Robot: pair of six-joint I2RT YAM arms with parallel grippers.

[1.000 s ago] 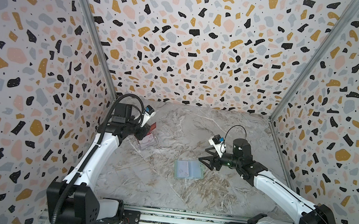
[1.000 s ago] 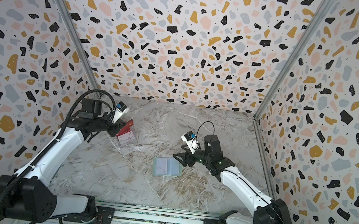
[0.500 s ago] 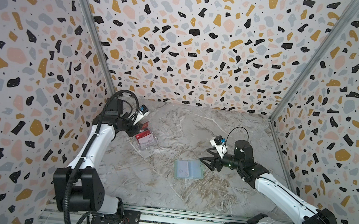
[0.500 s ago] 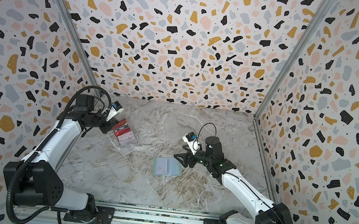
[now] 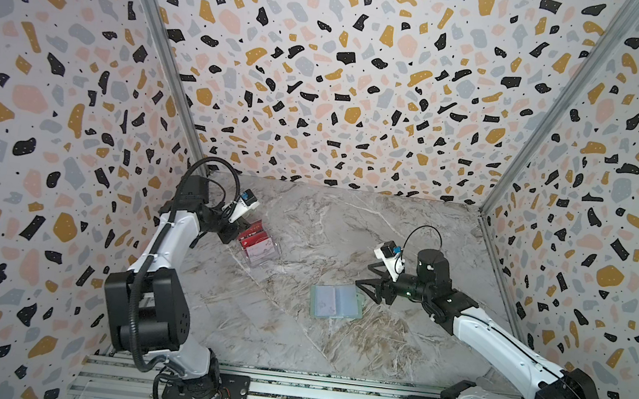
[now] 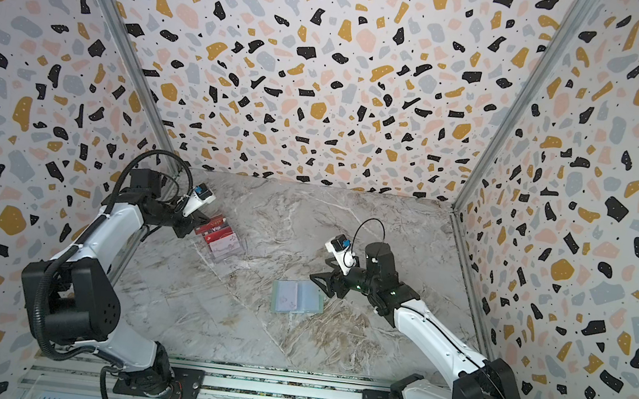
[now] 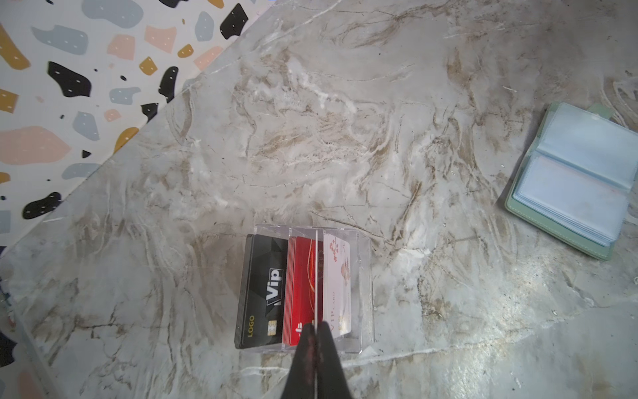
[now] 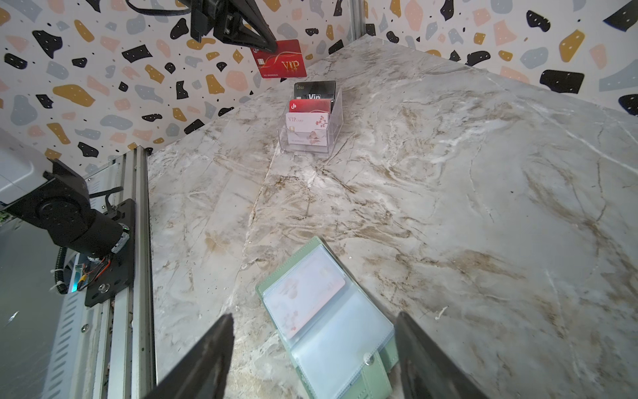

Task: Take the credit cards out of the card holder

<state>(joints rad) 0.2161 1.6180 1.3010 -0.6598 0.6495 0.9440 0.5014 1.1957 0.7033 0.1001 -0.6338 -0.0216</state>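
The mint-green card holder (image 5: pixel 336 301) (image 6: pixel 296 297) (image 7: pixel 573 179) lies open on the marble, clear sleeves up. A white-pink flowered credit card (image 8: pixel 303 290) shows inside one sleeve. My right gripper (image 5: pixel 366 290) (image 8: pixel 313 345) is open, well above the holder's snap-flap end, one finger on either side and touching nothing. My left gripper (image 5: pixel 238 232) (image 7: pixel 316 326) is shut on a red VIP card (image 8: pixel 281 58), edge-on in the left wrist view. It hangs above the clear plastic box (image 7: pixel 362 286) (image 8: pixel 310 138).
The clear box (image 5: pixel 259 249) (image 6: pixel 222 242) stands near the left wall. It holds a dark grey Vip card (image 7: pixel 264 290), a stack of red cards (image 7: pixel 298 293) and a white-pink card (image 7: pixel 336 283). The aluminium rail (image 8: pixel 138 241) runs along the front edge.
My left arm has swung leftward with the red card and now holds it over the clear box. The right arm and the card holder have hardly moved.
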